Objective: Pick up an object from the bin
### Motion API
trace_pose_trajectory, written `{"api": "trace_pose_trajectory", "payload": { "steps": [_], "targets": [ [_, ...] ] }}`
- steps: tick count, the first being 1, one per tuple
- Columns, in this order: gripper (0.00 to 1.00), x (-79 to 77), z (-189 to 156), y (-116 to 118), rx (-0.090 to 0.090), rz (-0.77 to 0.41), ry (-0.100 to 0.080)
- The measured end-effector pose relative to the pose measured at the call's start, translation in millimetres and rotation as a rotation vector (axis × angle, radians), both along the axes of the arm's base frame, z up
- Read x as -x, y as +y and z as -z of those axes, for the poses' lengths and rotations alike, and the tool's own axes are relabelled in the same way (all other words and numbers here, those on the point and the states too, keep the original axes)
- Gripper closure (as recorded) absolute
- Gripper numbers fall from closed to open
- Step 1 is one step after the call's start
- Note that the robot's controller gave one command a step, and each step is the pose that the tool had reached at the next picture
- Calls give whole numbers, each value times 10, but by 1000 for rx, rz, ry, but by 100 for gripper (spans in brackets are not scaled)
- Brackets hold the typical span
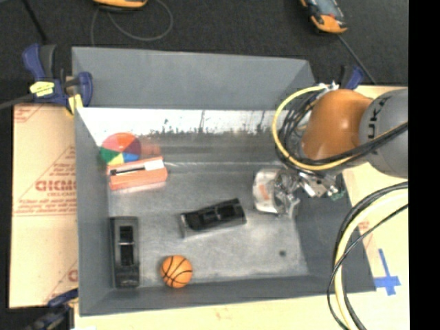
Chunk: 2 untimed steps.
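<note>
Camera view: the arm reaches into the bin (192,81) from 3 o'clock, its orange cover (333,126) and looped cables (280,130) hanging above the bin's right end. The pincer (287,199) is low over the floor at the 3 o'clock side. Whether it is apart or together I cannot tell, as its tip is lost among metal parts and shadow.

Just beside it, on its 9 o'clock side and seemingly touching, lies a pale lump (264,188), whitish and half clear, perhaps a wrapped or plastic thing. This is the thing nearest the pincer, and by my reading the likely pick. I cannot see it clamped, so I will not call it held.

The rest lies well apart:
- A black bar (213,216) lies tilted near the floor's middle.
- A small orange ball (177,271) sits at 7 o'clock.
- A black case (124,251) stands lengthwise along the left wall at 8 o'clock.
- An orange box (139,175) is at 10 o'clock.
- A many-coloured disc (118,148) touches the box's upper edge.

Progress, as I judge it: the approach looks done, with the arm down at floor level beside the lump. Nothing appears raised off the floor. What remains is a sure grip on the lump, then a lift clear of the bin's walls. The lump looks soft and slippery, so the grip may slide.
</note>
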<state>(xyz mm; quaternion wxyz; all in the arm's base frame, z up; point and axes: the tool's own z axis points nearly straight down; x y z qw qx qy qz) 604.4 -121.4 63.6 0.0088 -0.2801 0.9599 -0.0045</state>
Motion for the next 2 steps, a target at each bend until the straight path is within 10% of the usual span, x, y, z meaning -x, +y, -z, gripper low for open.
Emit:
{"api": "trace_pose_trajectory", "payload": {
  "steps": [2],
  "targets": [
    [100,22,-152,3,-3,2,16]
  ]
}}
